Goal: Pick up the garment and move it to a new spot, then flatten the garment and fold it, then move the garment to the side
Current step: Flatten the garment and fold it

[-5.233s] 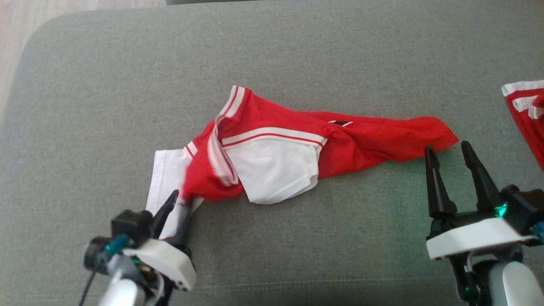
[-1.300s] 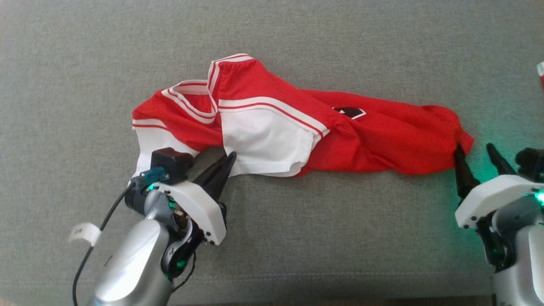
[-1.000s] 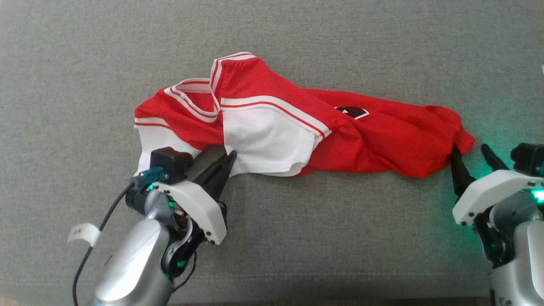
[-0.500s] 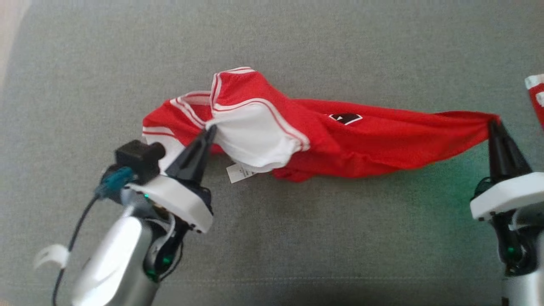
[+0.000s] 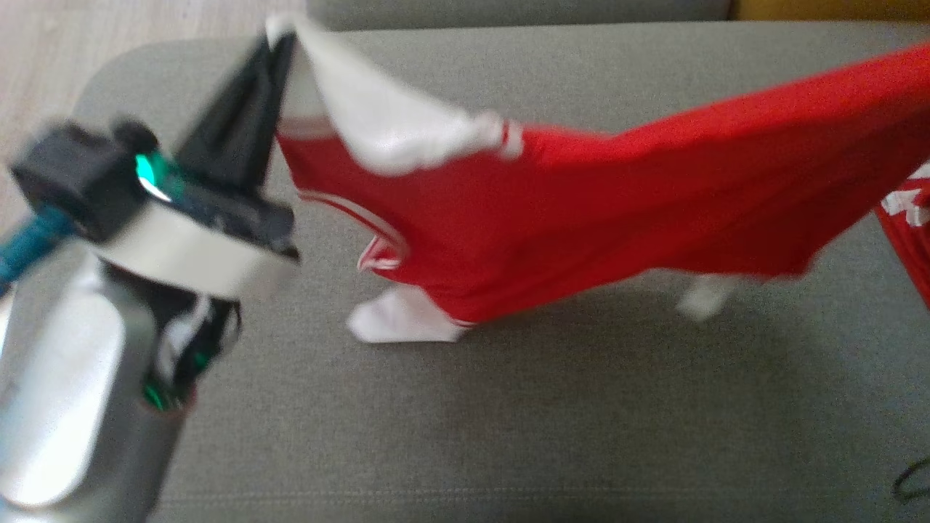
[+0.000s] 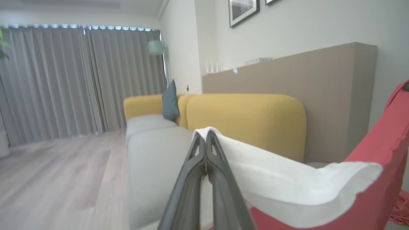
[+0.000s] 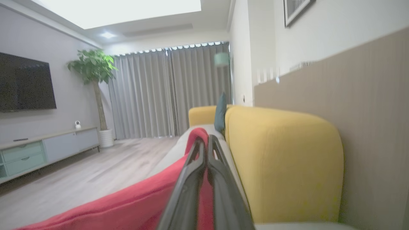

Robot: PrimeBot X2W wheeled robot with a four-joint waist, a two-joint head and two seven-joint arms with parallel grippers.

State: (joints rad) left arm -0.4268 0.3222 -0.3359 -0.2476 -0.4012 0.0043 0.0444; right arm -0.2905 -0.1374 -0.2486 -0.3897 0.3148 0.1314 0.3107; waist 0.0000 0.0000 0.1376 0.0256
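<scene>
Grey couch cushion (image 5: 508,407) lies under everything in the head view, with a bit of wood floor (image 5: 109,29) at 11 o'clock. At 10 o'clock the left gripper (image 5: 275,54) is up off the cushion. It is clenched tight on a white corner of the garment (image 5: 581,211).

From there the garment hangs in the air like a little bridge. It runs across to the edge at 2 o'clock. Most of it is red, with white bands. One white bit droops down near the middle and seems to touch the cushion. It is too blurry to be sure.

At 3 o'clock a second red cloth (image 5: 908,240) lies on the cushion, just beside the hanging garment. A black cord (image 5: 912,483) peeks in at 4 o'clock.

Looking from the left wrist, the left gripper pinches white cloth right at its tips. The red part rises toward 3 o'clock. Behind it are a yellow sofa back (image 6: 246,118), a blue-green pillow (image 6: 170,100) and grey curtains (image 6: 64,83).

Looking from the right wrist, the right gripper (image 7: 204,140) is clenched on a red edge of the garment. The red cloth falls away toward 7 o'clock. A plant (image 7: 92,68) stands at 10 o'clock and a dark TV (image 7: 25,83) hangs at 9 o'clock.
</scene>
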